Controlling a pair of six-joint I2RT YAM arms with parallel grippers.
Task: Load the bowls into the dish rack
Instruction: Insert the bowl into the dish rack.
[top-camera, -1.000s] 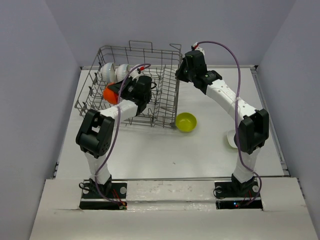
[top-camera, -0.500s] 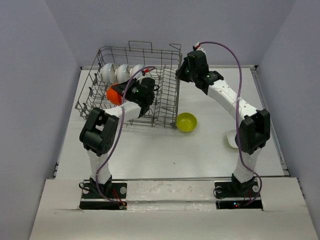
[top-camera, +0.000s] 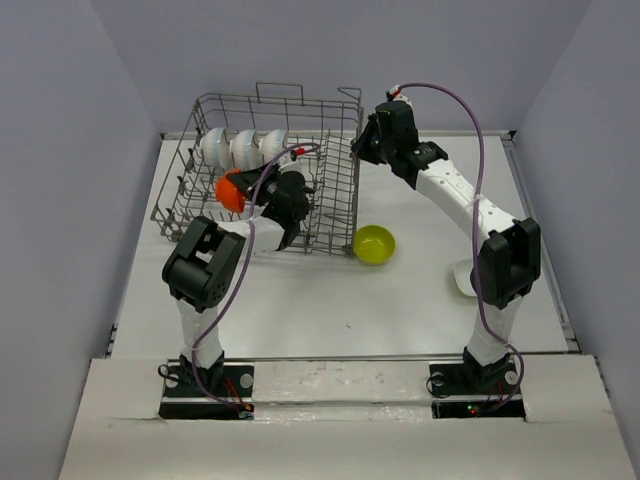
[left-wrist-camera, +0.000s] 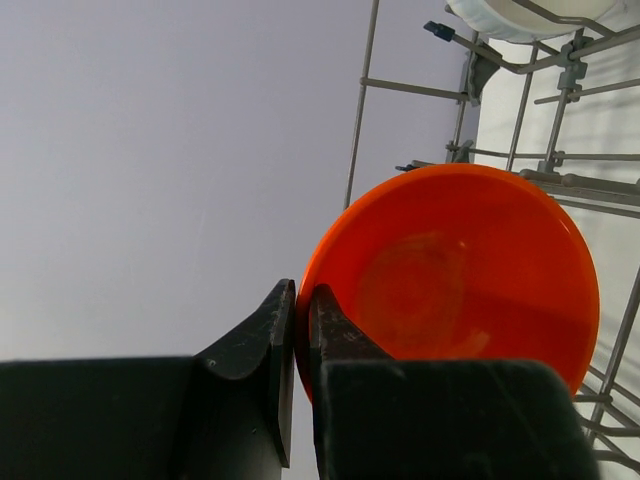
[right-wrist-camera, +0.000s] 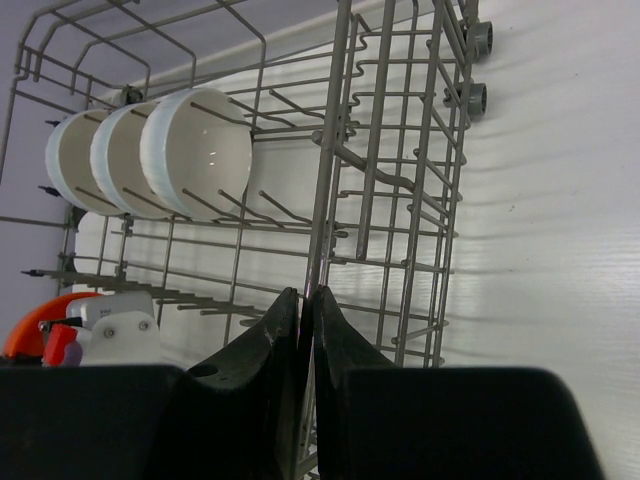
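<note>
The grey wire dish rack stands at the back left of the table. Three white bowls stand on edge in a row between its tines at the far side. My left gripper is shut on the rim of an orange bowl, held on edge inside the rack. In the left wrist view the orange bowl is pinched at its left rim by the left gripper. My right gripper is shut on the top rail of the rack's right side. A yellow-green bowl lies on the table by the rack's near right corner.
A white dish lies on the table at the right, partly hidden behind my right arm. The white bowls also show in the right wrist view. Grey walls close the table on three sides.
My left arm has carried the orange bowl a little to the right and deeper into the rack, uncovering the third white bowl. The right arm has stayed put.
</note>
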